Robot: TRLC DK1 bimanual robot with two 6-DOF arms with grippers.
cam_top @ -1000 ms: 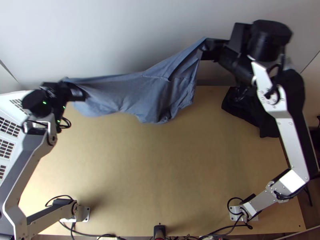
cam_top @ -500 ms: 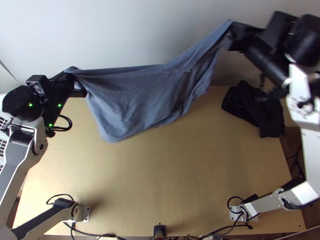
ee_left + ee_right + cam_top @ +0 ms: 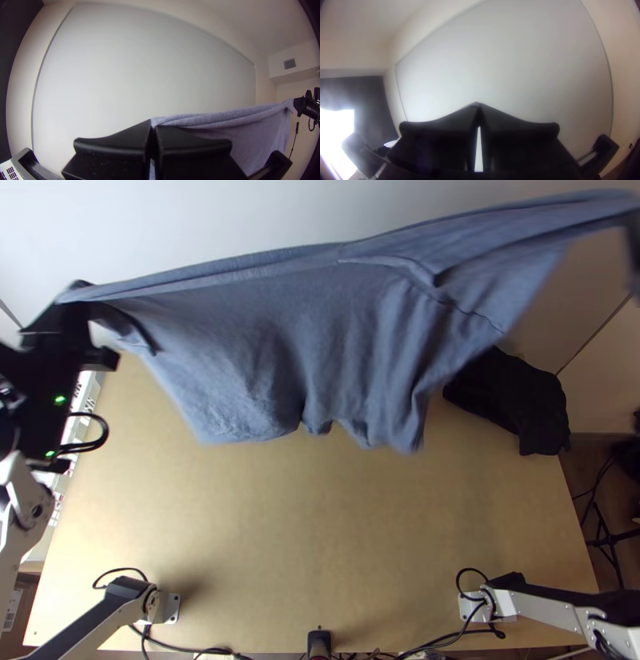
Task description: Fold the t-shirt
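- Above the far part of the bench (image 3: pixel 320 524), we have the t-shirt (image 3: pixel 296 332) hanging between our two hands, its upper edge drawn out in a long slanting line, higher toward our right.
- Blue-grey and unfolded, it drapes in soft vertical folds below that edge, and its lower border is wavy. We can make out a curved seam line across its right part; whether the border touches the bench we cannot tell.
- With our left hand (image 3: pixel 84 328) we have the t-shirt by one end of the upper edge. From the left wrist view we see the fingers closed together, the cloth pinched at their tips and trailing off to the other arm.
- With our right hand (image 3: pixel 634 248), at the top view's right edge, we have the opposite end. From the right wrist view (image 3: pixel 478 105) we see its fingertips meeting, with a narrow slit lower down between the fingers; the left wrist view shows the cloth running up to it.
- Beside the bench's left edge we see a white slotted thing (image 3: pixel 11 170); whether it is a container, or has anything in it, we cannot tell.
- Near the bench's far right corner we see a black cloth (image 3: pixel 512 400), lying bunched.
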